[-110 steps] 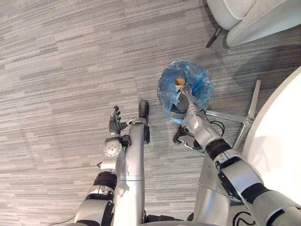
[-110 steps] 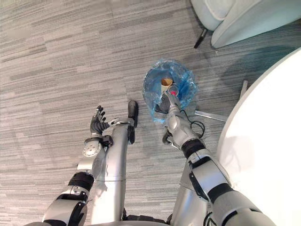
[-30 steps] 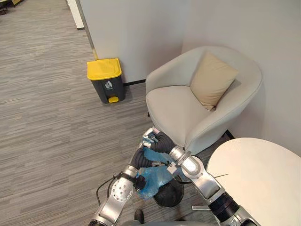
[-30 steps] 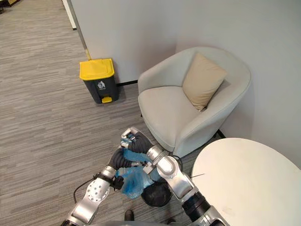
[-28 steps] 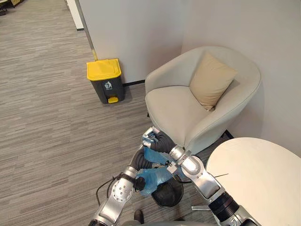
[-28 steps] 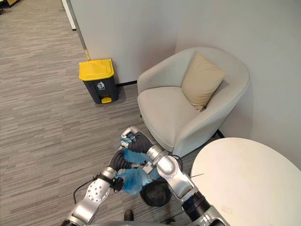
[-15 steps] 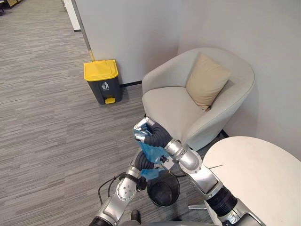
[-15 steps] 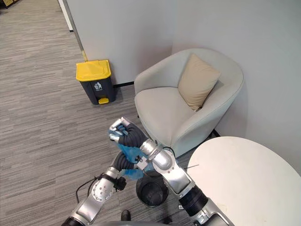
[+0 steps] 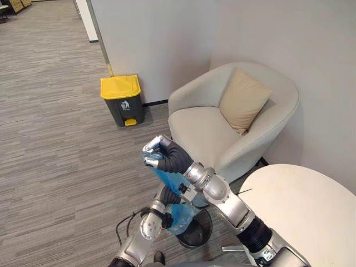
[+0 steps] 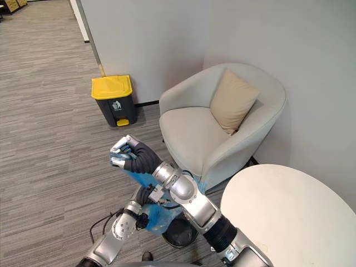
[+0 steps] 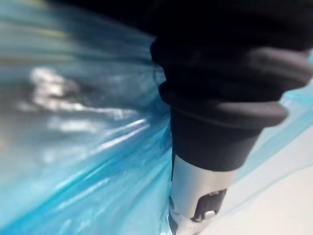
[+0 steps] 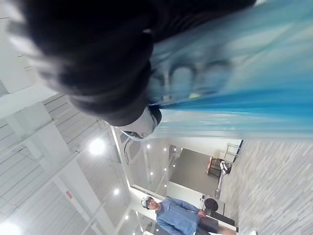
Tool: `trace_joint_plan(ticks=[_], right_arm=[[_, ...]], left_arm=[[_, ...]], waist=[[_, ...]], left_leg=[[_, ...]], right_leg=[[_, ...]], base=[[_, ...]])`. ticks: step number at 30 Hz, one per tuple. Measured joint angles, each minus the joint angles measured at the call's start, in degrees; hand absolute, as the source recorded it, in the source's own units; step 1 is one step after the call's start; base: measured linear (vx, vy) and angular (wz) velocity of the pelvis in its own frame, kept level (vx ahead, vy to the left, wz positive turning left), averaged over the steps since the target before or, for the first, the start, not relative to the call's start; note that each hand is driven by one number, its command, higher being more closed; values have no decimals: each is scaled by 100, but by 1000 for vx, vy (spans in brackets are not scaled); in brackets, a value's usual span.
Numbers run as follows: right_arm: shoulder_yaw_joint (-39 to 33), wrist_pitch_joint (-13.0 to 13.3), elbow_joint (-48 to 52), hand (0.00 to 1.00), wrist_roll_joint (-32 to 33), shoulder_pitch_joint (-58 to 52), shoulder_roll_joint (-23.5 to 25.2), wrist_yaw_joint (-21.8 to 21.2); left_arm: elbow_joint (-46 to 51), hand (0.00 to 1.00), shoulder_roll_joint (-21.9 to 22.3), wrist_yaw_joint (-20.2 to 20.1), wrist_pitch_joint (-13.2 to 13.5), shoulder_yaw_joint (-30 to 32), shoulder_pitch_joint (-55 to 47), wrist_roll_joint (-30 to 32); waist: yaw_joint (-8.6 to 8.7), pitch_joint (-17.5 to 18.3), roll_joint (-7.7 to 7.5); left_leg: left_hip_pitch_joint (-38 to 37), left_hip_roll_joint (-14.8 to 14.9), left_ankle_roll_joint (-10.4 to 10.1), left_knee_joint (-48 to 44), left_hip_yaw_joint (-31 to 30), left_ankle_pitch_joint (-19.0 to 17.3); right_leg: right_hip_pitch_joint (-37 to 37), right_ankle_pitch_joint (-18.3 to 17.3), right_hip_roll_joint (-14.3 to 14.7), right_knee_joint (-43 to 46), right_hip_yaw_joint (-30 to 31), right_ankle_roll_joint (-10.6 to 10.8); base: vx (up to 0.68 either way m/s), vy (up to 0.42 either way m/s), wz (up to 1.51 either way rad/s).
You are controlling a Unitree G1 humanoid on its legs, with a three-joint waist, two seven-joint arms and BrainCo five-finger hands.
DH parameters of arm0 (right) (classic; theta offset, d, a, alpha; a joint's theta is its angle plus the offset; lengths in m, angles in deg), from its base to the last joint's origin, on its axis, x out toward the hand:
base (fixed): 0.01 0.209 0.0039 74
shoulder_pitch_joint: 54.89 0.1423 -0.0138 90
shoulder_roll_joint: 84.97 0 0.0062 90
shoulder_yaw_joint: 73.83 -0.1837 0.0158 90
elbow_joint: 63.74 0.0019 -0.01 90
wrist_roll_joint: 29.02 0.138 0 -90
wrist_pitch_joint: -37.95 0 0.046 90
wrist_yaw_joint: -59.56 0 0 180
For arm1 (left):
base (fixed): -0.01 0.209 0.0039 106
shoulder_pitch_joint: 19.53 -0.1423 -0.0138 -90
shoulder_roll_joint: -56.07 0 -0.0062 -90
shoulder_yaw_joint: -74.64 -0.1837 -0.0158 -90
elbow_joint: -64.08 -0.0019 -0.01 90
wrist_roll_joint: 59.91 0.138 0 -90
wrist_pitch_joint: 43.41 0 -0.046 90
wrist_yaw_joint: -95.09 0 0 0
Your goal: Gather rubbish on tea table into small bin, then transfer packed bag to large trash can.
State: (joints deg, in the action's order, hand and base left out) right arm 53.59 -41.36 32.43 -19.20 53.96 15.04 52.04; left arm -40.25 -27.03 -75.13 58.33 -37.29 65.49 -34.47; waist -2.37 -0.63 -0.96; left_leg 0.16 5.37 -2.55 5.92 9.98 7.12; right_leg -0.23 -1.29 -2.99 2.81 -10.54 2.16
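Observation:
My right hand (image 9: pixel 158 155) is raised above the floor, shut on the gathered top of the blue rubbish bag (image 9: pixel 167 177). The bag hangs stretched below it, its bulging lower part (image 10: pixel 155 217) over the small black bin (image 9: pixel 196 232). My left hand (image 9: pixel 169 196) sits against the bag's middle, mostly hidden by the plastic. In the left wrist view the blue bag (image 11: pixel 83 147) presses close to the hand's dark cover. In the right wrist view the bag (image 12: pixel 234 98) runs taut from the fist. The large grey trash can (image 9: pixel 123 101), with its yellow lid down, stands by the wall at the far left.
A pale armchair (image 9: pixel 207 129) with a tan cushion (image 9: pixel 243 100) stands in the corner just beyond the bag. The round white tea table (image 9: pixel 303 214) is at the lower right. Open carpet lies between me and the trash can. A person in a blue shirt (image 12: pixel 172 219) stands far off.
My right hand has risen and swung left with the bag's top, drawing the bag up out of the small bin. The left hand stays at the bag.

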Motion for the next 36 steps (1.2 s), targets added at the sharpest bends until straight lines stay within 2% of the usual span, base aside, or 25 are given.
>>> trace_joint_plan(ticks=[3, 6, 7, 10, 16, 26, 32, 35, 36], right_arm=[[244, 0, 0, 100, 176, 67, 3, 1], [436, -1, -14, 100, 441, 85, -1, -8], [498, -1, -14, 100, 541, 85, -2, -6], [638, -1, -14, 100, 681, 90, -1, 5], [866, 0, -14, 100, 1104, 100, 79, 8], [1085, 2, -14, 100, 948, 115, 119, 167], [1059, 2, -25, 100, 755, -109, 119, 151], [1030, 2, -28, 100, 687, -191, 118, 142], [1027, 3, -29, 0, 515, -248, 119, 118]], left_arm=[[-53, 0, 2, 157, -16, 7, 25, 5], [-431, 0, 44, 560, -7, 69, 156, 234], [-519, 100, 66, 703, -11, 146, 147, 293], [-676, 100, 90, 927, -11, 217, 147, 353], [-698, 100, 106, 1034, 9, 193, 146, 364], [-770, 100, 132, 1022, -2, -207, 157, 315], [-1009, 100, 331, 892, -264, -331, 678, 186], [-1105, 100, 333, 893, -284, -337, 749, 157], [-1117, 100, 332, 895, -332, -332, 749, 105]], waist=[[1, 4, -6], [-11, 7, -10], [-12, 7, -10], [-14, 7, -10], [-16, 6, -8], [-8, 5, -6], [39, 3, -5], [51, 3, -5], [73, 3, -5]], left_leg=[[3, 6, -1, -2, -9, 3], [13, 6, 17, -2, -45, 23], [16, 7, 17, -2, -51, 23], [21, 10, 15, -2, -60, 22], [23, -8, -10, -1, -68, 5], [49, 14, -12, -2, -66, 4], [47, 14, -14, -2, -57, 8], [47, 14, -13, -2, -57, 8], [47, 14, -12, -2, -57, 9]], right_leg=[[8, 24, 1, -4, -3, -35], [35, 29, 5, -6, -36, -37], [38, 29, 7, -8, -42, -37], [39, 28, 11, -8, -48, -37], [24, -5, 4, 15, -53, 8], [2, 7, 10, 13, -49, -10], [1, 8, 9, 14, -40, -12], [2, 10, 9, 12, -39, -15], [2, 11, 9, 10, -39, -16]], base=[[4, -4, 1], [3, -1, 5], [0, 0, 0], [0, 0, 0], [0, 0, 0], [0, 0, 0], [0, 0, 0], [0, 0, 0], [0, 0, 0]])
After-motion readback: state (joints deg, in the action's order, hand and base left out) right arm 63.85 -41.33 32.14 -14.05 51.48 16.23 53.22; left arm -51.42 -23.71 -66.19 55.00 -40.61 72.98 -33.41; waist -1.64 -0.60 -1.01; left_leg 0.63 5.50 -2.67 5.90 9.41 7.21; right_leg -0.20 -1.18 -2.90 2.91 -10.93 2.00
